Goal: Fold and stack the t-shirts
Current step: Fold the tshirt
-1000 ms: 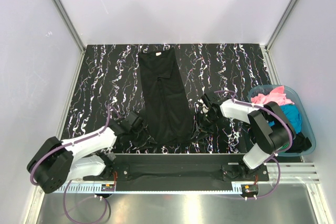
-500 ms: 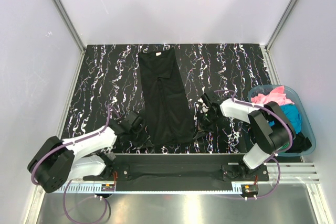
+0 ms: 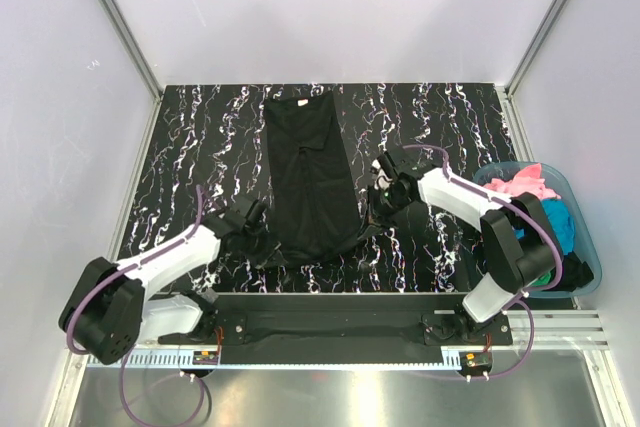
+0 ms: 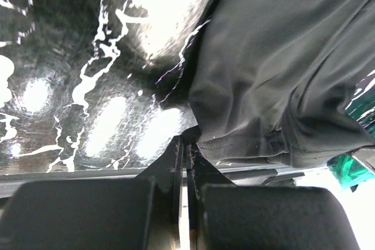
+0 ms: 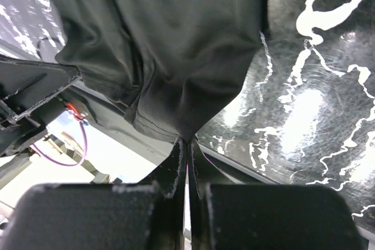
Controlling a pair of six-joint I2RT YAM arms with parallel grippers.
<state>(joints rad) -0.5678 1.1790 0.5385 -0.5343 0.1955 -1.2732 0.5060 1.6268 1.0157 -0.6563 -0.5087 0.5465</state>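
— White walls, black marbled table (image 3: 190,147). What do your jaws have?

— Both pairs are pinched together on cloth. My left gripper (image 4: 186,144) nips one hem corner of the black shirt (image 3: 308,177), and my right gripper (image 5: 186,141) nips the opposite corner. I hold both corners so the hem comes up level.

— And outward from there?

— The cloth bunches into a peak at each pinch, and the near end seems to hang just off the table. The rest lies flat as a long strip running away from me to the collar at the far edge. The sleeves look tucked in.

— So what's the step?

— My guess is carrying the hem toward the collar to fold the strip in half. Both arms would have to travel together, or the strip skews.

— The other shirts?

— They sit in the tub (image 3: 588,247) at my right, well apart from this one: a pink shirt (image 3: 520,185) on top, a turquoise shirt (image 3: 557,222) beside it. Nothing is stacked yet.
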